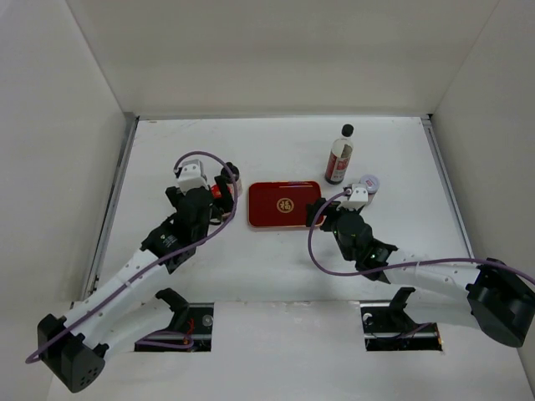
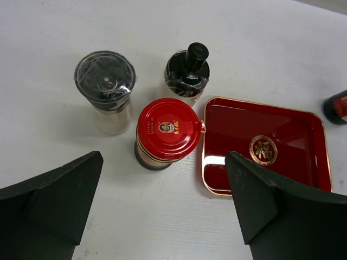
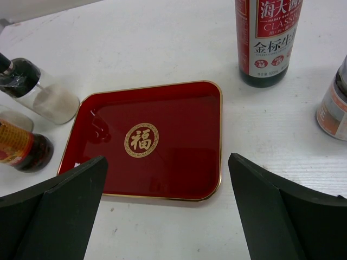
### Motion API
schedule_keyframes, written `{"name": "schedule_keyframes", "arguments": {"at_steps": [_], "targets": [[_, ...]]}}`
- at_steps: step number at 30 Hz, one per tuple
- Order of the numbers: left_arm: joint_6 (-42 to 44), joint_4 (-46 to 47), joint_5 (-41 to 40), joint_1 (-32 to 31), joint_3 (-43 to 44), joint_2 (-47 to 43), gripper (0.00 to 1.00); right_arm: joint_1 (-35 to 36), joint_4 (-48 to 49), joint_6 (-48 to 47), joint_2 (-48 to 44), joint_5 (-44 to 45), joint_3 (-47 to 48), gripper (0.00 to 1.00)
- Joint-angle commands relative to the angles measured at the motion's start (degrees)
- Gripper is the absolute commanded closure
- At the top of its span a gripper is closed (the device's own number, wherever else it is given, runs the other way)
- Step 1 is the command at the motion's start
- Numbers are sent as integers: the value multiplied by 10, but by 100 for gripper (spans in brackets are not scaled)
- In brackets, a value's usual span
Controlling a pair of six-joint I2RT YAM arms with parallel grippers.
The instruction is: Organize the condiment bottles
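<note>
The red-lidded jar (image 2: pixel 168 131) stands upright just left of the red tray (image 2: pixel 265 146). The grey-topped shaker (image 2: pixel 105 86) stands to its left and the small dark-capped bottle (image 2: pixel 187 71) behind it. My left gripper (image 2: pixel 164 162) is open above them, the jar just ahead of its tips, touching nothing. My right gripper (image 3: pixel 168 158) is open and empty over the tray's (image 3: pixel 162 135) near edge. The tall red-labelled bottle (image 1: pixel 339 156) and the pale-lidded jar (image 1: pixel 369 184) stand right of the tray (image 1: pixel 284 204). The left gripper (image 1: pixel 224 188) hides the shaker in the top view.
The tray has nothing in it. White walls enclose the table on the left, back and right. In the right wrist view the tall bottle (image 3: pixel 268 43) stands beyond the tray and the pale-lidded jar (image 3: pixel 333 108) is at the right edge.
</note>
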Motion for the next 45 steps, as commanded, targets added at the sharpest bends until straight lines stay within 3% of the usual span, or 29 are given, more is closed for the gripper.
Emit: {"name": "schedule_keyframes", "arguments": {"at_steps": [1,9,11,12,13,15,17,19,21,23,34,45], "targets": [[6,46,9,10,-11,-41,0,-2,24,-5,-2,7,18,0],[50,84,35,24,-38,-72,0,3,26,-4,-3,-1,20,0],[53,85,41,25,-39,-72,5,3,28,-6,-15,-11,16,41],[54,87,41,26,-40,-69,27,3,28,-8,-21,-9,13,56],[54,85,37,26,-39,-62,46,3,25,-7,-26,-8,12,64],[55,77,34,31,-27,-41,51,1,21,-1,-33,-15,10,71],[57,69,36,28,-16,-20,43,1,21,2,-26,-23,12,63],[58,74,35,22,-14,4,24,3,22,-3,-14,-25,15,35],[60,79,36,20,-7,32,14,3,25,-6,-8,-28,17,11],[67,83,35,25,1,60,9,3,27,-3,-4,-33,18,2],[85,193,32,32,-3,183,9,4,29,-6,1,-54,22,0],[95,226,27,43,6,230,33,-2,30,1,-16,-64,11,0]]}}
